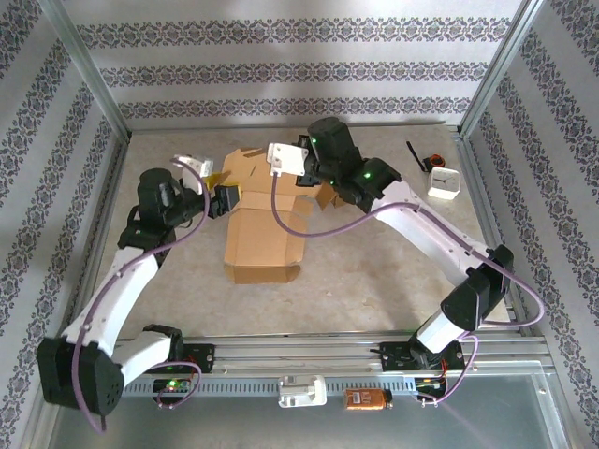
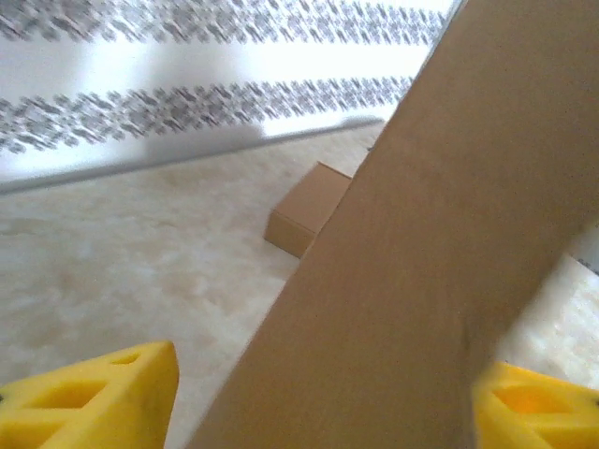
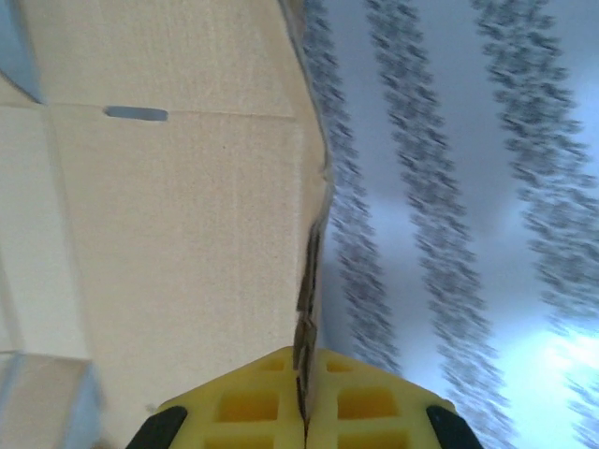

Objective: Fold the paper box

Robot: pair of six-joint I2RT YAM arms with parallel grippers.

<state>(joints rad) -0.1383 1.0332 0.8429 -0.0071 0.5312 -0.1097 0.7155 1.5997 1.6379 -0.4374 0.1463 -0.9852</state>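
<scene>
Firstly, the right gripper (image 3: 304,416) has its yellow fingers pressed together on the thin edge of a cardboard flap, so we read it as clamped on the paper box (image 1: 264,224); the left gripper (image 2: 323,393) has its fingers well apart, with a broad brown panel slanting across the gap between them, and we cannot tell whether either pad presses on it; seen from the top camera, that gripper sits at the box's left edge and the right one at the far flaps; the box is held up over mid-table (image 1: 374,281), between the two arms, mostly flat and only partly formed; we judge it light and fairly stiff across each panel but ready to bend at the scored creases, so it will slide or lift rather than resist, and a hard pinch could crumple an edge; the best holds, we think, are flap edges close to a crease, with the other arm steadying the base; its long axis runs from the near side of the table toward the back wall, with the loose flaps at the far end and a raised short wall at the near end.
</scene>
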